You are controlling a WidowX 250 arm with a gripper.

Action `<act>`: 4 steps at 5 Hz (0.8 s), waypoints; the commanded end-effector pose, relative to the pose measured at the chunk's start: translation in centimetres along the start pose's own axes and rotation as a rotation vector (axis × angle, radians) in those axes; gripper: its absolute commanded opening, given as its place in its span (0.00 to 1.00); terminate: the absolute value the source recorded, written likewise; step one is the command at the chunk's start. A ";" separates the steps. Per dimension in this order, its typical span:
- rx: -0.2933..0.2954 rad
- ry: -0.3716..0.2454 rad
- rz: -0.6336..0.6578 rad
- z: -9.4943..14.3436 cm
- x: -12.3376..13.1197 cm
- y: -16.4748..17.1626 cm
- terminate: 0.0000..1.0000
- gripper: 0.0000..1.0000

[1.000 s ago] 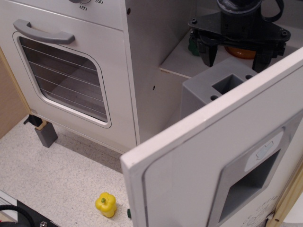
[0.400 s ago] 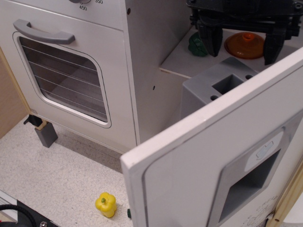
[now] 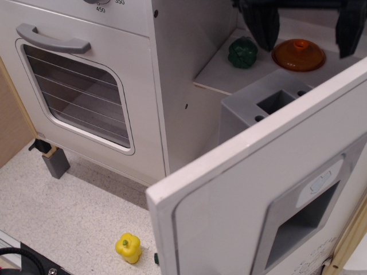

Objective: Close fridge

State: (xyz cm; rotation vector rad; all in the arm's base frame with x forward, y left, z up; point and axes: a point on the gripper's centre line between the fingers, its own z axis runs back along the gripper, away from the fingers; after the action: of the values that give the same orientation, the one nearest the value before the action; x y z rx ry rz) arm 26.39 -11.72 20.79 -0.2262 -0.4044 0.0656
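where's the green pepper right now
The green pepper sits on the shelf inside the open fridge, upper middle of the view, just left of the orange lid.

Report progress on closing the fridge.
Done: nothing visible; the fridge door stands wide open, exposing the shelf. In hand: the gripper hangs open above the shelf, touching nothing. Left: reach the door and swing it shut.
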 end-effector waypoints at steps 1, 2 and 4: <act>-0.116 0.040 -0.110 2.7 -1.5 -1.6 0.00 1.00; -0.127 0.039 -0.195 2.7 -3.4 -2.3 0.00 1.00; -0.143 0.028 -0.180 2.7 -4.0 -2.4 0.00 1.00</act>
State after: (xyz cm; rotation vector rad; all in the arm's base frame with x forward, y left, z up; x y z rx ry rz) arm 21.47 -14.20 21.49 -0.3167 -0.3772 -0.1404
